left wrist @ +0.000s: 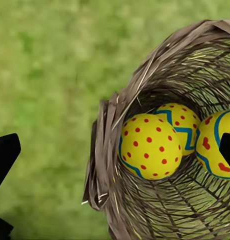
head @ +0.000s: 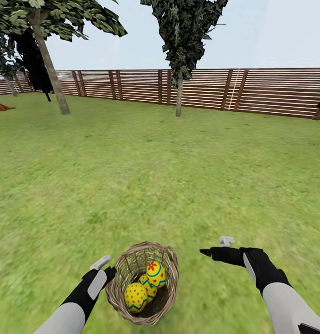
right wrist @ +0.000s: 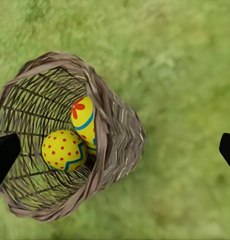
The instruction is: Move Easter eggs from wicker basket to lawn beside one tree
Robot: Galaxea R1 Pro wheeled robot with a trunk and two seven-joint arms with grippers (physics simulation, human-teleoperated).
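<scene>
Wicker basket [head: 142, 283] on lawn [head: 160, 176], three Easter eggs [head: 146, 283] inside; left gripper [head: 104, 269] at nine o'clock, right gripper [head: 211, 248] at two o'clock, both fingers spread, left around the basket's rim, right empty.

Head camera looks down across the lawn [head: 178, 176]; both wrist cameras closely overlook the shared wicker basket [head: 127, 266].

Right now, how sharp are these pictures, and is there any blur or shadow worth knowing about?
Head view: the lawn smears toward the lower edges, while the fence is crisp. Left wrist view: the Easter eggs and wicker basket are sharp, grass behind soft. Right wrist view: no distinct cast shadows, flat lighting.
</scene>
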